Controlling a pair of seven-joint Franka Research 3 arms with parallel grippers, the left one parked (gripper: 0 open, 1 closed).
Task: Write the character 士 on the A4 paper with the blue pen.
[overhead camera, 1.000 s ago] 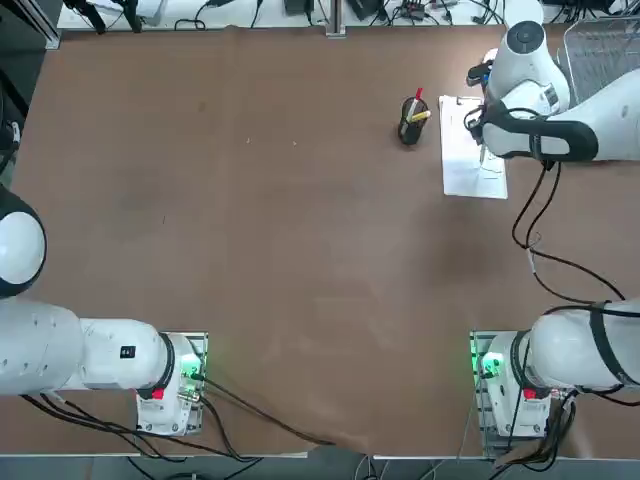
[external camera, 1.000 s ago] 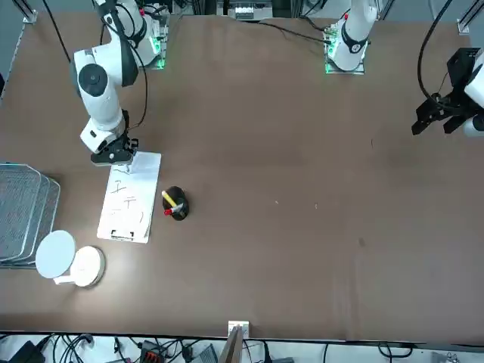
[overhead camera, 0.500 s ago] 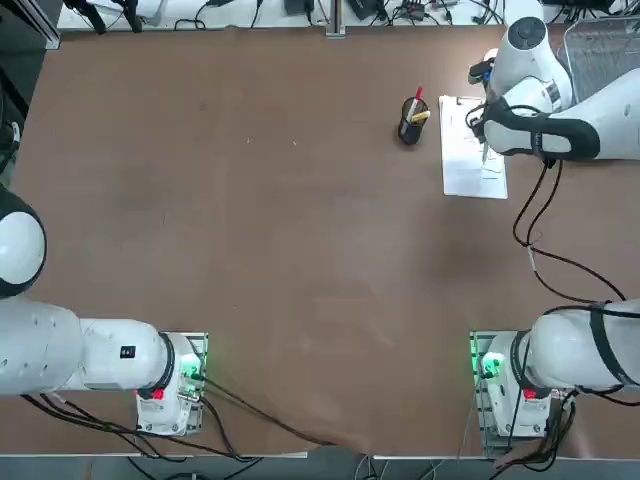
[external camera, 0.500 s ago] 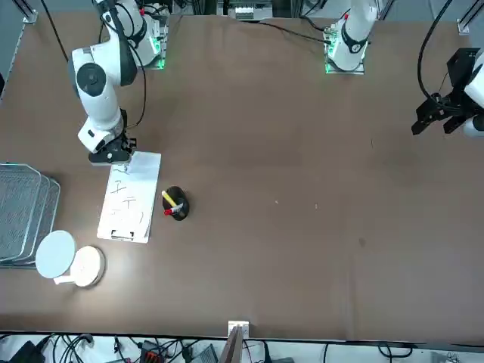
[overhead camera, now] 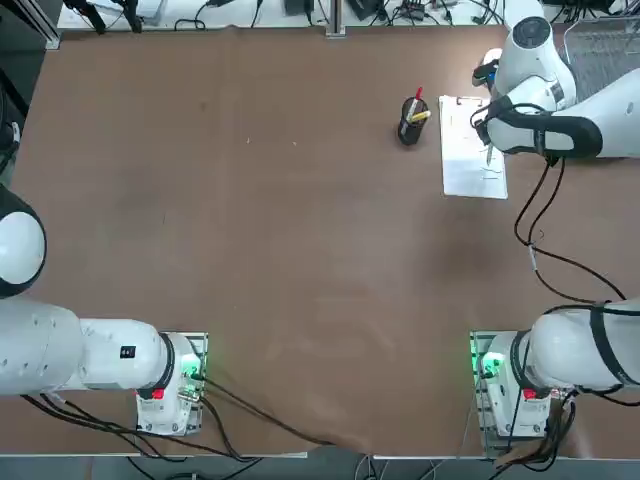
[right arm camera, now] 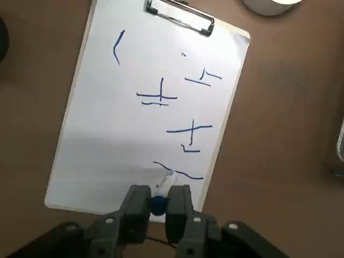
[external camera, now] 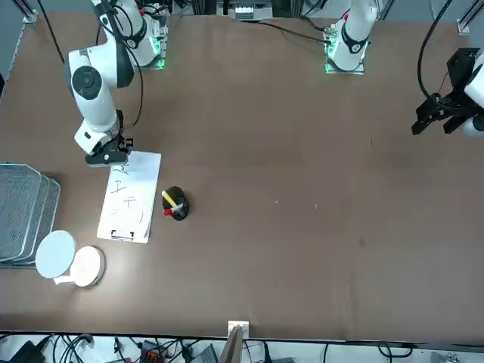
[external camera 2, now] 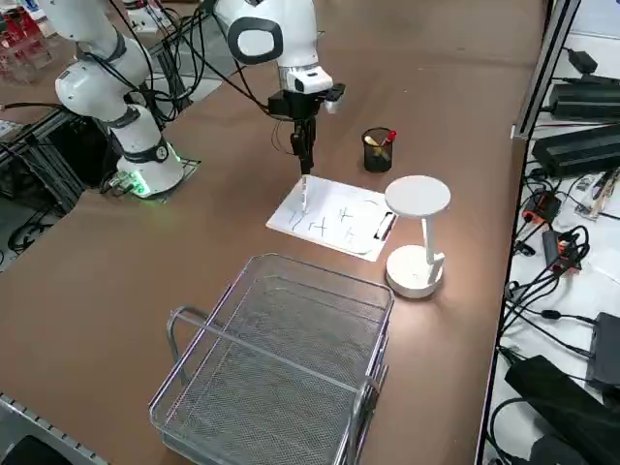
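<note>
Top view: the A4 paper [overhead camera: 472, 147] lies at the far right part of the bench [overhead camera: 280, 250], beside a black pen cup [overhead camera: 410, 122]. The right arm's wrist covers the sheet's right side, so the right gripper [overhead camera: 487, 152] and the pen tip are hard to make out here.

Front view: the right gripper [external camera: 119, 161] stands at the sheet's end nearest the robot. Handwritten marks show on the A4 paper [external camera: 130, 197], but the pen itself is too thin to pick out. A white lamp [external camera: 66, 259] and a wire basket [external camera: 23, 212] sit just beside the sheet.

Right side view: the blue pen [external camera 2: 303, 184] hangs upright from the jaws, its tip at the paper [external camera 2: 334, 218].

Right wrist view: the jaws are closed narrow on the blue pen [right arm camera: 159, 203], whose tip meets the sheet by the nearest stroke. Whether it presses or only hovers I cannot tell.

Risks: the new stroke already runs close to the paper's edge, so a long bar could run off onto the bench. Pressing too hard may drag the clipped sheet; the pen may also slip in the jaws, leaving a broken line.
</note>
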